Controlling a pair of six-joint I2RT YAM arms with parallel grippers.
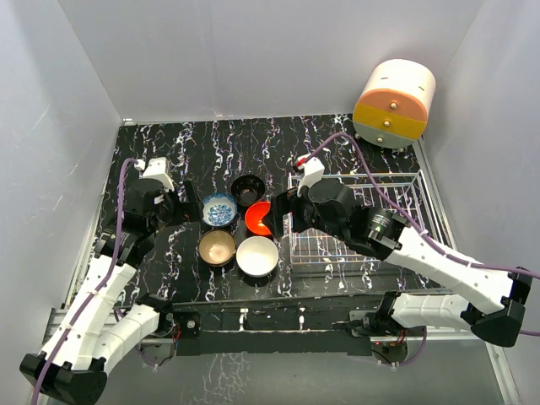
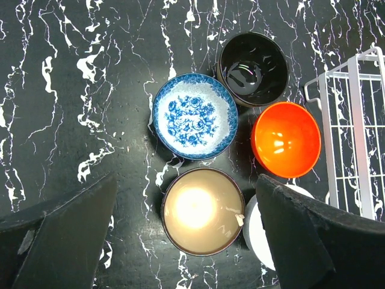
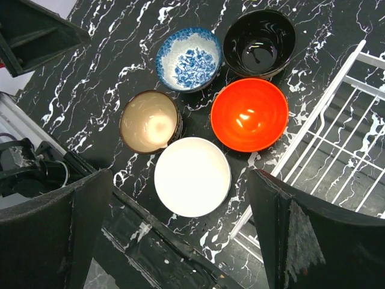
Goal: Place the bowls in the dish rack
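The left end effector [image 2: 186, 235] and right end effector [image 3: 180, 235] both gape wide, holding nothing, above five bowls [image 1: 256, 256] clustered on the table [image 1: 169, 143], just left of the wire dish rack [image 1: 325, 249].

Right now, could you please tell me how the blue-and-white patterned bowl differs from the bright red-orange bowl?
The round blue-and-white floral-patterned bowl has a decorated inside; the round bright red-orange bowl is plain and glossy. The red-orange bowl sits beside the silver wire dish rack; the blue-and-white one sits farther left, away from it. Both are similar in size, upright, empty, and on the black marbled table, outside the rack.
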